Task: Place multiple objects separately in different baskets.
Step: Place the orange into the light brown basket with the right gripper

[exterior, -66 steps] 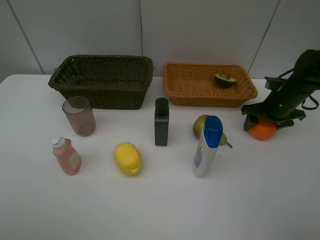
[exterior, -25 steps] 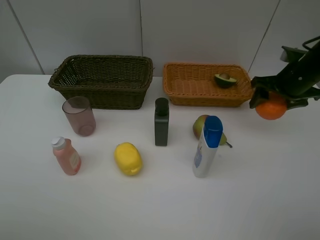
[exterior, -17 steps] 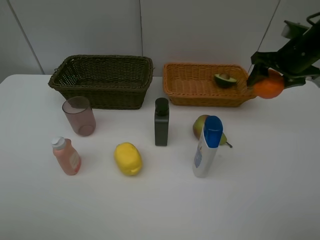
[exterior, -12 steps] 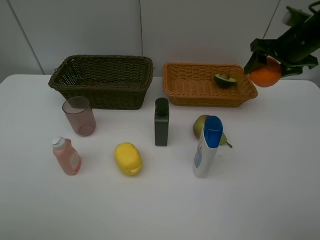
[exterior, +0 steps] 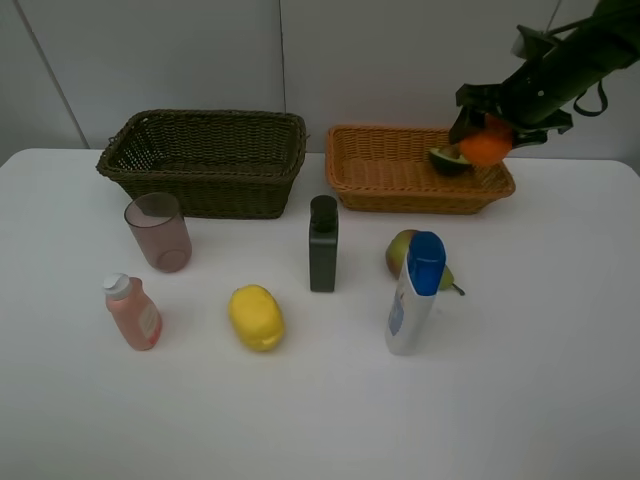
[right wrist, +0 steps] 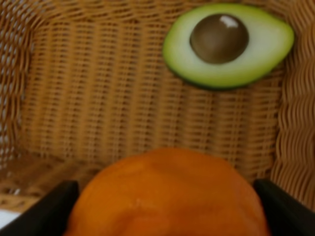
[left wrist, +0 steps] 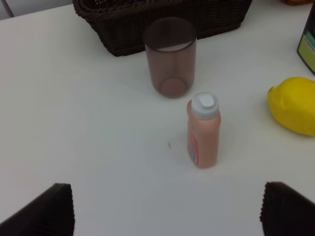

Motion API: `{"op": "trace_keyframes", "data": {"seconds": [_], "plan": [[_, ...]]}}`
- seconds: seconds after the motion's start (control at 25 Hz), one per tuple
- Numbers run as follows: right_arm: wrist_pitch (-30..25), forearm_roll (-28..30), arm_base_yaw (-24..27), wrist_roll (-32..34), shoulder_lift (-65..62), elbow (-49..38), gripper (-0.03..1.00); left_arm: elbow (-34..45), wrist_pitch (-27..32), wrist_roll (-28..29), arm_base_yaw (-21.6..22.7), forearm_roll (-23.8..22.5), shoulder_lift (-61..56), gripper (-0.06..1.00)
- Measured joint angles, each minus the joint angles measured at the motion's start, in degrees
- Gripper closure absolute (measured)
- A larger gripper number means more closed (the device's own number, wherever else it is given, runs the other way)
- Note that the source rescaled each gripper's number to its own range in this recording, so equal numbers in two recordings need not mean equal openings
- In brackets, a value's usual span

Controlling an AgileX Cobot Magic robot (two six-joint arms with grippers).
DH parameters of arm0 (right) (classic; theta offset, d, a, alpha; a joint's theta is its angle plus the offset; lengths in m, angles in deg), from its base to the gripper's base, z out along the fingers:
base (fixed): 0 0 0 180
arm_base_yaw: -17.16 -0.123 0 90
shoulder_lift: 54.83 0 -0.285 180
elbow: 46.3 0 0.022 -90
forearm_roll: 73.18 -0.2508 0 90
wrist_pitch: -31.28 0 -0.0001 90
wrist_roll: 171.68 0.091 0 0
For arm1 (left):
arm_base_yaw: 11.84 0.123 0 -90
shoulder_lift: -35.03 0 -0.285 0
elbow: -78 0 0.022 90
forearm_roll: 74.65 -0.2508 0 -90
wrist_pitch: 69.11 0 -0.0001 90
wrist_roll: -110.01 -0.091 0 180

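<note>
My right gripper (exterior: 487, 135) is shut on the orange (exterior: 485, 149) (right wrist: 167, 196) and holds it above the right end of the light orange basket (exterior: 420, 203) (right wrist: 98, 98). An avocado half (exterior: 449, 159) (right wrist: 229, 44) lies in that basket just beyond the orange. The dark basket (exterior: 200, 186) (left wrist: 118, 29) shows nothing inside. On the table stand a pink cup (exterior: 158, 232) (left wrist: 170, 56), pink bottle (exterior: 132, 312) (left wrist: 203, 130), lemon (exterior: 256, 317) (left wrist: 294, 105), dark green bottle (exterior: 323, 244), pear (exterior: 402, 252) and white blue-capped bottle (exterior: 415, 293). My left gripper (left wrist: 167, 206) hangs open, short of the pink bottle.
A white wall rises right behind both baskets. The white table (exterior: 520, 400) spreads wide in front and to the right of the standing items. The left arm does not show in the exterior view.
My right gripper has lifted the orange off the table at the right and carried it up and leftward over the light orange basket. Nothing else has moved.
</note>
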Motion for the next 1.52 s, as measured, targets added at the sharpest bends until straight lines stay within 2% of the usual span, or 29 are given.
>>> {"op": "trace_keyframes", "data": {"seconds": [0.44,0.64,1.44,1.52], "plan": [[0.92,-0.62,0.0,0.0,9.02,7.86,0.4,0.0,0.0,0.0,0.0,0.0,0.0,-0.05],[2.96,-0.62,0.0,0.0,9.96,8.37,0.4,0.0,0.0,0.0,0.0,0.0,0.0,-0.05],[3.34,-0.51,0.0,0.0,10.12,8.47,0.4,0.0,0.0,0.0,0.0,0.0,0.0,-0.05],[3.34,-0.17,0.0,0.0,10.12,8.47,0.37,0.0,0.0,0.0,0.0,0.0,0.0,-0.05]]}}
